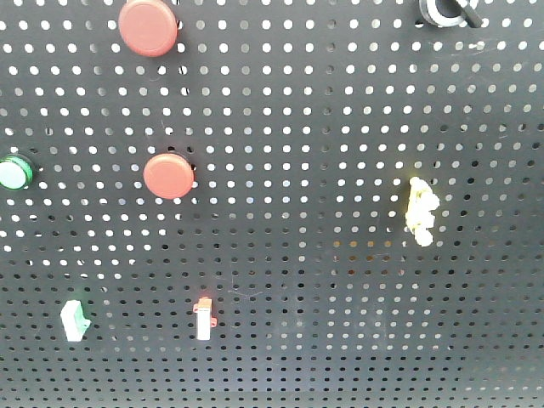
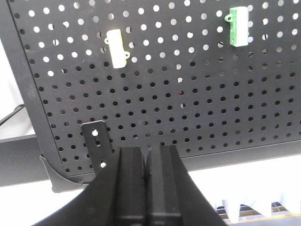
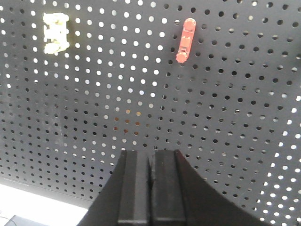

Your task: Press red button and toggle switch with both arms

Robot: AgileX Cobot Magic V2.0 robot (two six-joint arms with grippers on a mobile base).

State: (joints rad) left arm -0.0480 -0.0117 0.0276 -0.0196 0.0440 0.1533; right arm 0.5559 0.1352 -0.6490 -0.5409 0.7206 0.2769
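Front view: 2 red buttons (image 1: pixel 149 27) (image 1: pixel 168 176) are being shown upper left on the pegboard (image 1: pixel 323 255), toggle switch (image 1: pixel 442 10) top right. Left wrist view: left claw (image 2: pixel 146 162) is being held together below the board. Right wrist view: right claw (image 3: pixel 151 165) is being held together too.

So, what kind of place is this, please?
Probably a robot test bench, not a home or shop. An upright black pegboard carries, among other things, two red buttons, a green button and a toggle switch. Both the left gripper and the right gripper face it, shut.
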